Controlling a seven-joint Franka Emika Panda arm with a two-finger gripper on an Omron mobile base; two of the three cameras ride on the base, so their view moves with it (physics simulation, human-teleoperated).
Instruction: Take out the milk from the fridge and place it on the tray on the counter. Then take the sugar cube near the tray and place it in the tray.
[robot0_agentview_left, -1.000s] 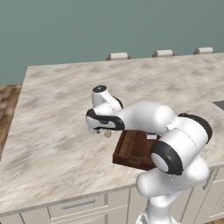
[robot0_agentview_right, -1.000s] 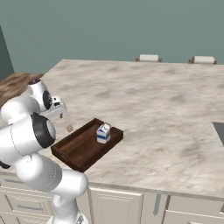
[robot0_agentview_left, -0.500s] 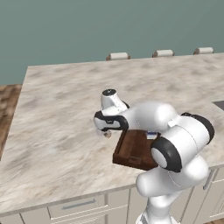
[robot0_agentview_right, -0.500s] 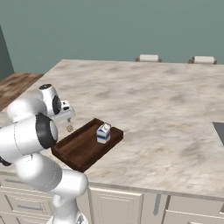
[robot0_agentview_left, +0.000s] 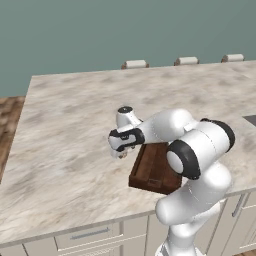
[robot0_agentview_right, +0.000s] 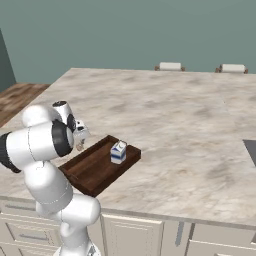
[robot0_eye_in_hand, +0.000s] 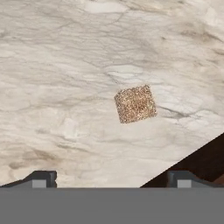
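Note:
The milk (robot0_agentview_right: 118, 152), a small white carton with a blue band, stands upright in the dark-brown tray (robot0_agentview_right: 90, 172) on the marbled counter (robot0_agentview_right: 175, 110). The tan speckled sugar cube (robot0_eye_in_hand: 135, 103) lies on the stone just off the middle of the tray's long left side. My gripper (robot0_eye_in_hand: 111, 180) hangs open right above the cube, its fingertips (robot0_eye_in_hand: 41, 179) spread wide with nothing between them. From the left base view the gripper (robot0_agentview_left: 118, 150) points down beside the tray's (robot0_agentview_left: 150, 172) left side. The fridge is out of view.
Stool tops (robot0_agentview_left: 135, 64) line the counter's far edge. A dark inset (robot0_agentview_right: 250, 150) lies at the counter's right edge. The counter's front edge runs close in front of the tray, above cream drawers (robot0_agentview_left: 90, 235). Wooden floor (robot0_agentview_right: 22, 95) lies to the left.
The hand has swung toward the tray's left side and come down closer to the counter over the sugar cube. Jaws stayed open; milk and tray have not moved.

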